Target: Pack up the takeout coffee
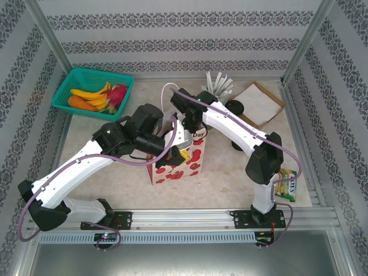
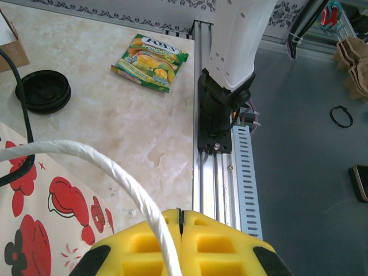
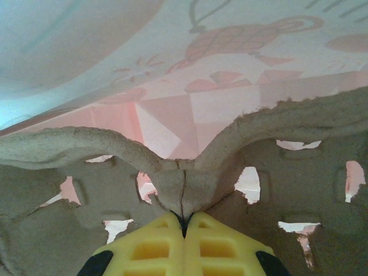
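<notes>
The white paper bag (image 1: pixel 172 164) with red prints stands mid-table, also visible at the left wrist view's lower left as the bag (image 2: pixel 34 230). My left gripper (image 2: pixel 180 213) is at the bag's top edge. Its yellow jaws are shut tip to tip, and the bag's white rope handle (image 2: pixel 98 158) lies across the left finger rather than between the tips. My right gripper (image 3: pixel 185 217) reaches down into the bag (image 3: pixel 172 115), shut on the middle ridge of a grey pulp cup carrier (image 3: pixel 75 172). The takeout coffee is out of view.
A green basket (image 1: pixel 62 99) of fruit sits at the back left. White straws (image 1: pixel 219 85), a flat cardboard box (image 1: pixel 261 103) and black lids (image 2: pixel 43 92) lie at the back right. A green candy packet (image 2: pixel 150 62) rests near the right arm's base, beside the aluminium rail (image 2: pixel 221 184).
</notes>
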